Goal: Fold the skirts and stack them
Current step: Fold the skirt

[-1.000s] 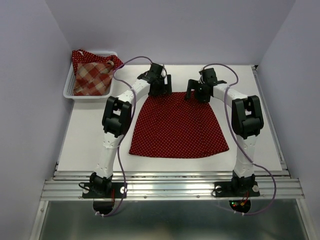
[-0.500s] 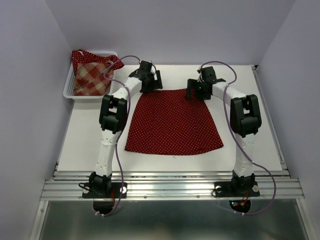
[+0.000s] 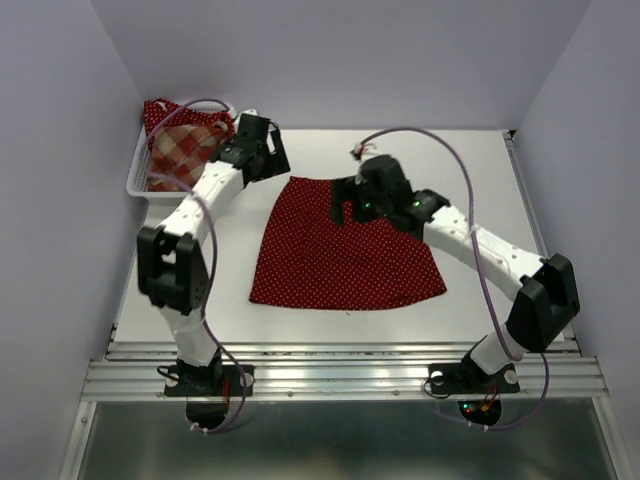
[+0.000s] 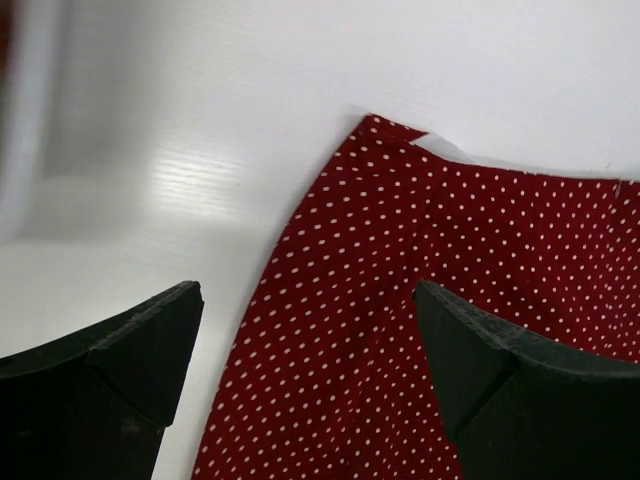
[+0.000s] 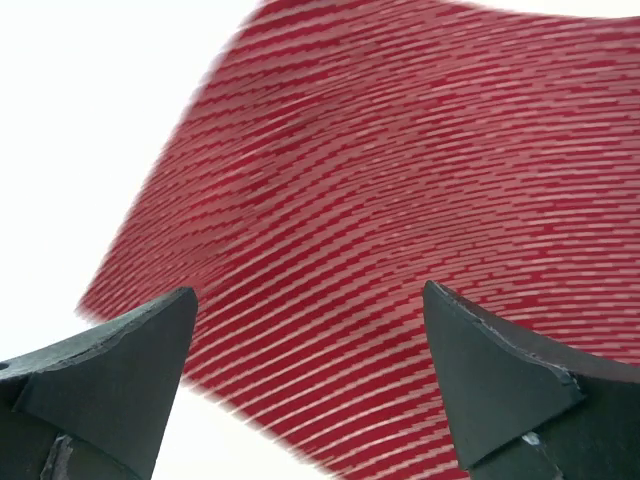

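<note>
Three skirts showed: one dotted skirt (image 3: 345, 250) lay flat mid-table, waist at the far side and hem towards the near edge. A plaid skirt (image 3: 182, 155) and a second dotted skirt (image 3: 160, 112) sat in the single basket (image 3: 133, 186) at the far-left corner. The left gripper (image 3: 274, 158), jaws spread and holding nothing, hung by the flat skirt's far-left waist corner, between basket and cloth. The right gripper (image 3: 345, 207), jaws likewise spread, was over the waist area, clear of the cloth. The left arm covered part of the basket, and the right wrist view was blurred. Bare table (image 3: 500, 190) lay to the right of the skirt and beyond it.
</note>
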Motion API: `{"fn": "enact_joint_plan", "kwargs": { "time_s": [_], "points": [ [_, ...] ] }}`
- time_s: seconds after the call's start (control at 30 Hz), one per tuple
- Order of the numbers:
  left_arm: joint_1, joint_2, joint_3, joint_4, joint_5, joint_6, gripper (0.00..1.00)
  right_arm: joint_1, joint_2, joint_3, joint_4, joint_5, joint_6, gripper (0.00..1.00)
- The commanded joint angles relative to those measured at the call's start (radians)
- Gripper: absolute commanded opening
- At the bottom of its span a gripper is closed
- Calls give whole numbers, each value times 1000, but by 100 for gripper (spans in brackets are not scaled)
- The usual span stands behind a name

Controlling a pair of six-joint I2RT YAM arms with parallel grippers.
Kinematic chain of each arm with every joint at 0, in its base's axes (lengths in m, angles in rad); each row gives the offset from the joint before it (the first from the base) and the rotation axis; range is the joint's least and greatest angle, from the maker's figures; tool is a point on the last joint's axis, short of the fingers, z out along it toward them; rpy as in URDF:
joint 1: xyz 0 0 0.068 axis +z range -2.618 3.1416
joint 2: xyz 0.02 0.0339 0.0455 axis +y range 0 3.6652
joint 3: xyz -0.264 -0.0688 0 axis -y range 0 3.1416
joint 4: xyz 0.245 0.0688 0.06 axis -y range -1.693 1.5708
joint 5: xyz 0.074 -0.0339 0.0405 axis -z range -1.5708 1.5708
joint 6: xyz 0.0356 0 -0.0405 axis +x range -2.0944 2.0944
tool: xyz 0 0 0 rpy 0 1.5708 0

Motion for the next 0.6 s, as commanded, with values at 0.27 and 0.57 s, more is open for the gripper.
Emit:
{"fn": "enact_joint_plan", "kwargs": {
  "time_s": [0.27, 0.57],
  "points": [
    [310, -663, -574, -119, -217, -236, 99, 619, 362, 310, -143, 424, 175, 100],
    [494, -733, -625, -115, -105, -202, 99, 685, 880, 873, -411, 525, 187, 100]
  ]
}}
